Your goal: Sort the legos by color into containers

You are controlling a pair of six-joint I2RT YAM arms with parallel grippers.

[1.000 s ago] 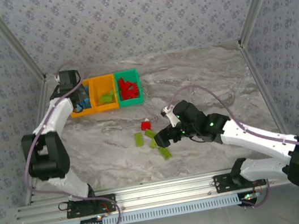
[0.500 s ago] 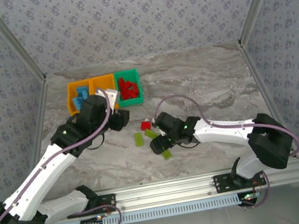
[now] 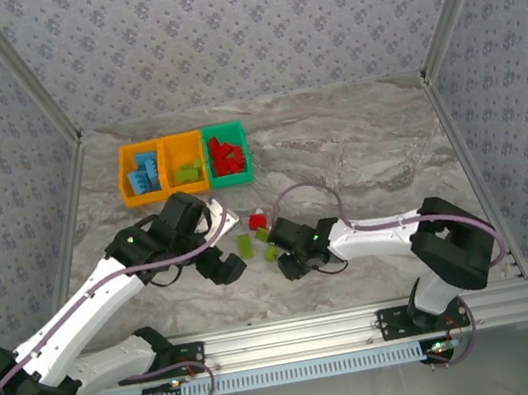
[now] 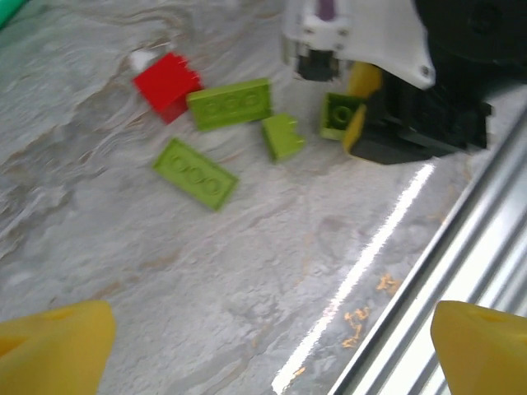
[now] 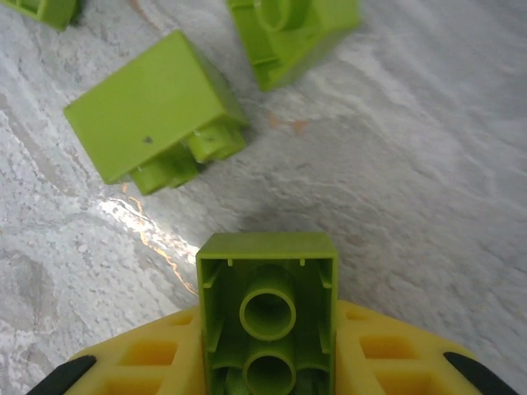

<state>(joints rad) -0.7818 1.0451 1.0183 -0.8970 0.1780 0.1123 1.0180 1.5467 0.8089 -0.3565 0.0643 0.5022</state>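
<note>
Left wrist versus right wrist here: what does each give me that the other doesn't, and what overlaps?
Left wrist: a red brick, two long green plates, the frame rail, and the left gripper open above the table. Right wrist: the hollow underside of the lime brick clamped in the right gripper. Both: that gripped brick, a small green brick beside it, and the marble surface.

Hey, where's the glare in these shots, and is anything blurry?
Left wrist: a glare streak crosses the table near the rail; the view is soft, its yellow fingertips most. Right wrist: small glint on the table, gripped lime brick sharp. Top external: even light.
</note>
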